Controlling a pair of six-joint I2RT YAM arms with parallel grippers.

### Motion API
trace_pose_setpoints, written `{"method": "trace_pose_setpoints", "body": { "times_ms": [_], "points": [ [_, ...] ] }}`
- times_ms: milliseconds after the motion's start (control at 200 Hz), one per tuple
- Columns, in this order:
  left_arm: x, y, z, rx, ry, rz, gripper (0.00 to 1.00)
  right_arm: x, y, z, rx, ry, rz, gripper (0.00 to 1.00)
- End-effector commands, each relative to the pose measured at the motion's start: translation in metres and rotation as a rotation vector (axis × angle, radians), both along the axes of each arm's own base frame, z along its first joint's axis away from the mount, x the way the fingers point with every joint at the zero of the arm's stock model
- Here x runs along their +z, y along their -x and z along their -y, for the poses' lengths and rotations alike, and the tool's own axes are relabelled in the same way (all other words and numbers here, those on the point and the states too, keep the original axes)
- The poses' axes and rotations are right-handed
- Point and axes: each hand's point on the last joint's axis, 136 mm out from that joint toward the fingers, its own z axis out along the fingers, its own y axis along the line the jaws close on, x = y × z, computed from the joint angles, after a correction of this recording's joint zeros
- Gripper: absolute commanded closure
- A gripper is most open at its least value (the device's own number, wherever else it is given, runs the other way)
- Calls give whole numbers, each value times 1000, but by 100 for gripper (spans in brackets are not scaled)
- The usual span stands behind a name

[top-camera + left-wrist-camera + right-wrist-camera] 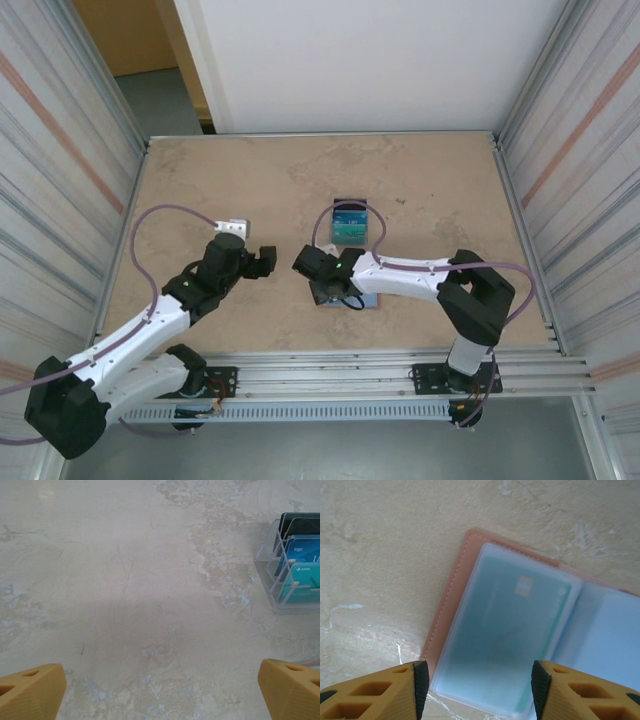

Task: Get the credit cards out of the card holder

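This looks like a robot test room, a kind of lab. A left robot arm (130, 340) and a right robot arm (410, 272) are bolted to metal rails (330, 362) at the near edge of a flat tan table (250, 180). Ribbed walls (50, 150) stand close on both sides, a white board (380, 60) shuts the back, and purple cables (137, 240) loop from the arms.

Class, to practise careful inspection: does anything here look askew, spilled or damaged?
Nothing stands out. The pinkish-brown leather wallet lies open and flat, a teal card in its clear sleeve. The clear plastic stand sits upright, blue and teal cards in its slots. Blotches on the table look like pattern, not spills.
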Motion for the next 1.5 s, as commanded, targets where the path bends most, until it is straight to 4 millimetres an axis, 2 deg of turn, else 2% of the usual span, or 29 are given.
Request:
{"method": "trace_pose_setpoints", "body": {
  "times_ms": [0,175,506,862,1147,1318,1498],
  "points": [
    [-2,1,-10,53,4,-1,1,-6,3,-5,10,14,-37,39],
    [-4,2,-11,57,0,-8,1,-16,3,-1,-14,24,-61,38],
    [-5,1,-11,53,-4,-16,1,-22,2,10,-39,36,-75,40],
    [-3,1,-8,45,7,-17,1,-30,6,11,-41,37,-97,36],
    [-1,0,-7,38,9,-16,1,-41,7,19,-63,52,-117,40],
    [3,0,-4,28,20,-12,1,-37,8,18,-61,35,-115,48],
    [6,0,-2,18,32,-8,1,-28,7,15,-56,-20,-109,53]
  ]
}}
